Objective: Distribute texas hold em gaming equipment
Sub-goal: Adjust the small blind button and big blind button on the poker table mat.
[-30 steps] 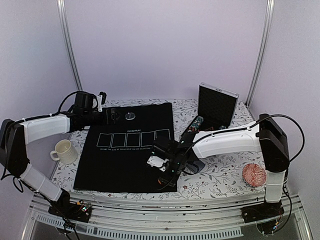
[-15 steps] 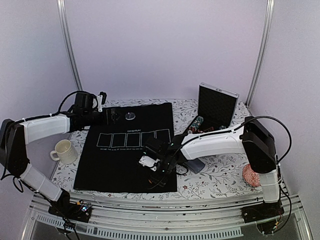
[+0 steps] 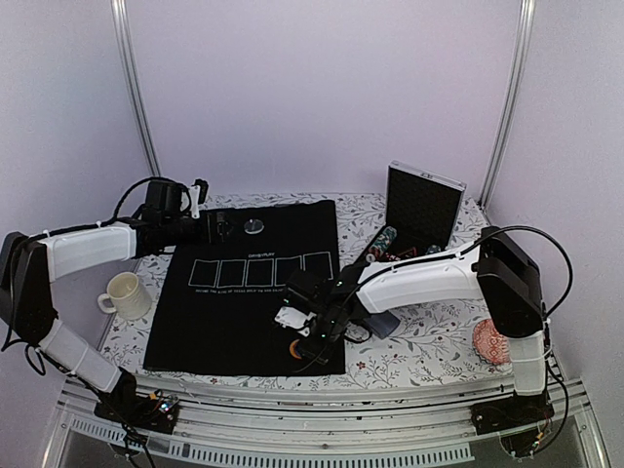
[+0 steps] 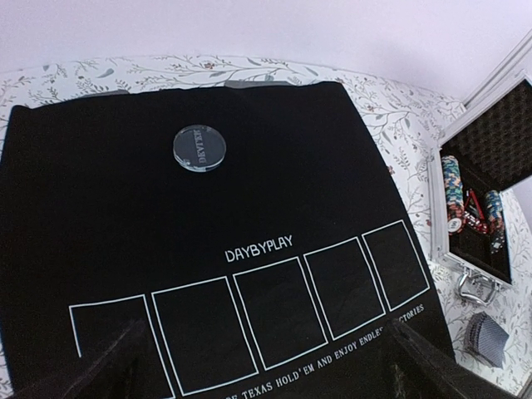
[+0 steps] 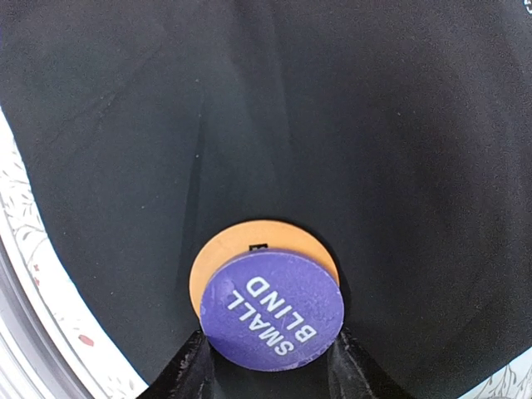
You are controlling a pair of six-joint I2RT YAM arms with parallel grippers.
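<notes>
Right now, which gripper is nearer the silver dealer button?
Left. The left gripper is beside the silver dealer button; the right gripper is across the mat, at its near edge.

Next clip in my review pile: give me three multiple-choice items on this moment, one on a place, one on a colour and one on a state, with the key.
1. Where does the silver round button disc lie?
A. in the cream mug
B. on the black felt mat, beyond its row of printed boxes
C. inside the metal case

2. What colour is the disc under the purple round disc marked SMALL BLIND?
A. green
B. white
C. orange

3. How does the left pincer stand?
A. open, nothing between its fingers
B. shut on a playing card
C. shut on a chip stack

Key:
1 B: the left wrist view shows it on the felt past the boxes.
2 C: the orange round disc shows from behind the purple one.
3 A: its fingers sit wide apart over bare mat.
</notes>
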